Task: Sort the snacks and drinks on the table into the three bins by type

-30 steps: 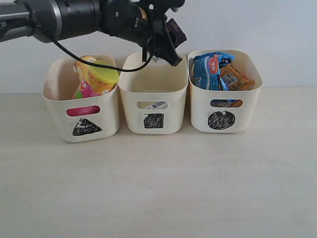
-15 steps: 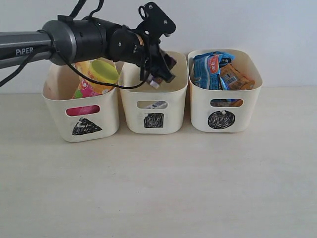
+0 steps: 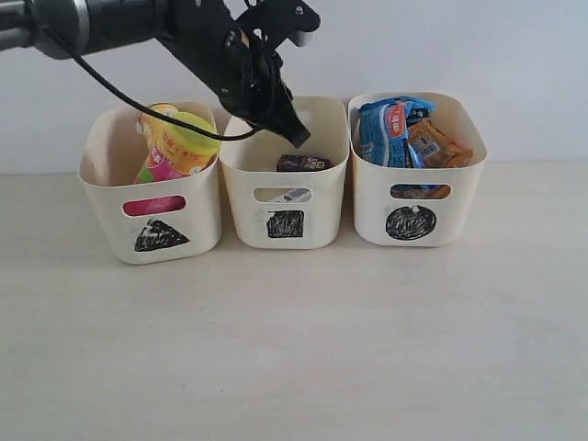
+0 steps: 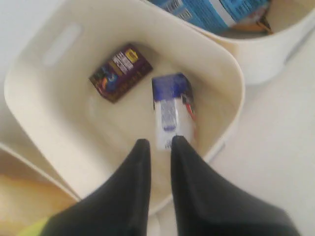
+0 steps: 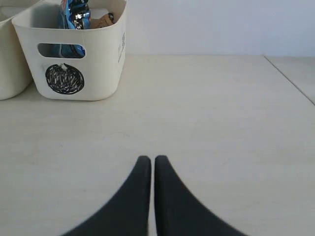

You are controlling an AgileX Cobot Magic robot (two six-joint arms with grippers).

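Since half a second ago the dark purple carton (image 3: 303, 163) has dropped out of the left fingers (image 4: 141, 167) and lies inside the square-marked bin (image 3: 241, 207), below and a little beyond their tips. Those fingers hang over the bin with only a narrow gap between them, holding nothing. Straight ahead of their tips the white and blue carton (image 4: 172, 110) rests on the bin floor, near the purple one but not touching it. On one side of them the triangle bin (image 3: 106, 220) holds the chip canisters (image 3: 179, 147); on the other the circle bin (image 3: 464, 197) holds the blue bag (image 3: 381, 129) and the orange bag (image 3: 436, 145). The right fingers (image 5: 142, 187) are pressed together and empty, well above bare counter (image 5: 221, 123), with the circle bin ahead of them and off to one side
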